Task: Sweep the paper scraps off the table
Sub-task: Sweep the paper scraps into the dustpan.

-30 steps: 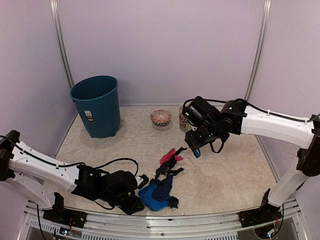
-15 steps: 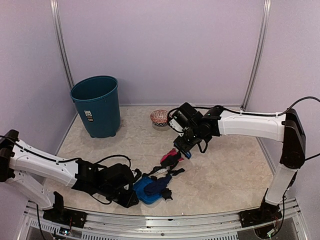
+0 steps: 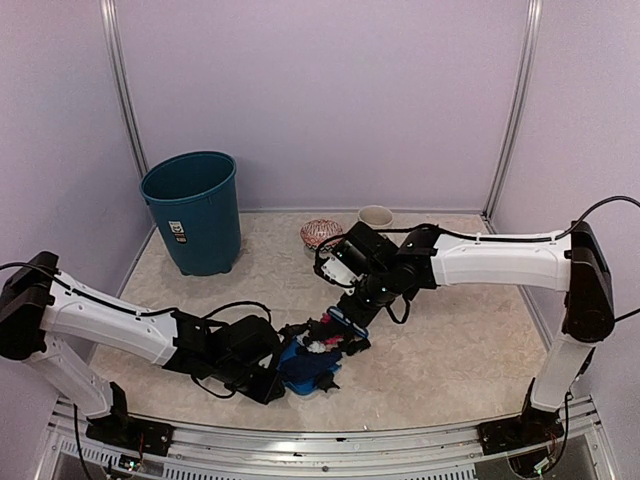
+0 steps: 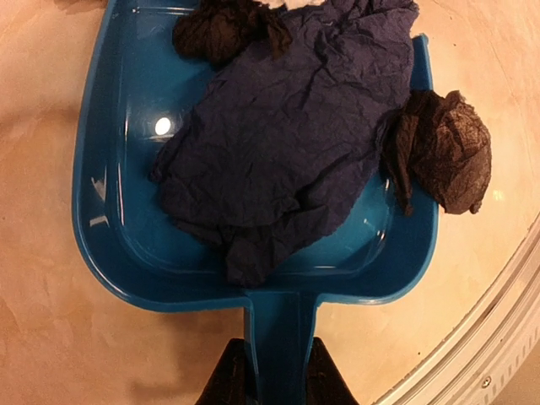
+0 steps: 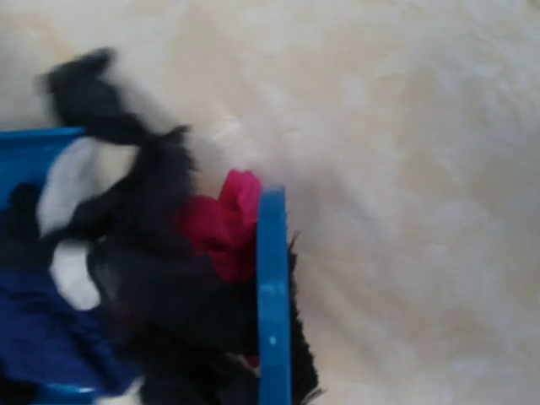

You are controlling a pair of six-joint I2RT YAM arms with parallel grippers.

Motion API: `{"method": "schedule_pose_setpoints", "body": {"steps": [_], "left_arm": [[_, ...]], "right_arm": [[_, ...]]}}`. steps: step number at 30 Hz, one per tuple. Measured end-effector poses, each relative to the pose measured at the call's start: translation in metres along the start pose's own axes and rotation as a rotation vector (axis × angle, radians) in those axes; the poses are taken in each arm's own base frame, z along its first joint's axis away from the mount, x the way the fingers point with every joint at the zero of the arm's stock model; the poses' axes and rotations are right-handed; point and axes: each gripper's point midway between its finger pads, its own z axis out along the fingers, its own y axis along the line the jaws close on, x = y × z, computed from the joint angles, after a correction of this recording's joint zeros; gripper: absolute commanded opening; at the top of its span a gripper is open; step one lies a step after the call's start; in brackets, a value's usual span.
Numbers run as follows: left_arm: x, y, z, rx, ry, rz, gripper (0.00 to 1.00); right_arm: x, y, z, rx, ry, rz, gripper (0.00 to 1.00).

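My left gripper (image 3: 268, 378) is shut on the handle of the blue dustpan (image 3: 303, 368), which lies flat on the table (image 3: 450, 350). In the left wrist view the gripper (image 4: 274, 384) clamps the handle (image 4: 278, 337). The pan holds a large navy paper scrap (image 4: 278, 143) and a black wad (image 4: 224, 29); another black wad (image 4: 443, 152) hangs over its right rim. My right gripper (image 3: 352, 305) is shut on the blue brush (image 3: 343, 320), which presses pink and black scraps (image 3: 322, 338) against the pan's mouth. The right wrist view shows the brush (image 5: 272, 304), a pink scrap (image 5: 224, 224) and black scraps (image 5: 143, 169); its fingers are hidden.
A teal waste bin (image 3: 193, 210) stands at the back left. A patterned bowl (image 3: 320, 232) and a mug (image 3: 376, 216) stand at the back middle. The silver frame edge (image 3: 330, 440) runs just in front of the dustpan and also shows in the left wrist view (image 4: 498, 354).
My right arm has swept the brush toward the near left, pushing the pink and black scraps up to the dustpan's mouth. My left gripper has edged the dustpan slightly toward them.
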Motion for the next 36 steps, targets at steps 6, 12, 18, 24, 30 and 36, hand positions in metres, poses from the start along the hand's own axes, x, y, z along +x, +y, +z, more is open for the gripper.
{"method": "schedule_pose_setpoints", "body": {"steps": [6,12,18,24,30,36], "left_arm": [[-0.010,-0.004,0.006,0.003,-0.019,0.012,0.00],[-0.014,-0.005,0.008,0.003,-0.034,0.022,0.00],[-0.017,-0.006,0.010,0.003,-0.047,0.028,0.00],[-0.019,-0.006,0.011,0.006,-0.057,0.032,0.00],[-0.021,-0.006,0.012,0.012,-0.082,0.039,0.00],[-0.023,-0.002,0.012,0.016,-0.131,0.056,0.00]], "right_arm": [[-0.001,0.025,-0.009,-0.056,-0.018,-0.013,0.00],[-0.002,0.039,-0.011,-0.092,-0.025,-0.021,0.00],[-0.001,0.054,-0.014,-0.120,-0.028,-0.043,0.00],[-0.008,0.058,-0.019,-0.119,-0.043,-0.035,0.00],[-0.022,0.058,-0.027,-0.123,-0.077,-0.011,0.00],[-0.036,0.059,-0.036,-0.136,-0.111,0.003,0.00]]}}
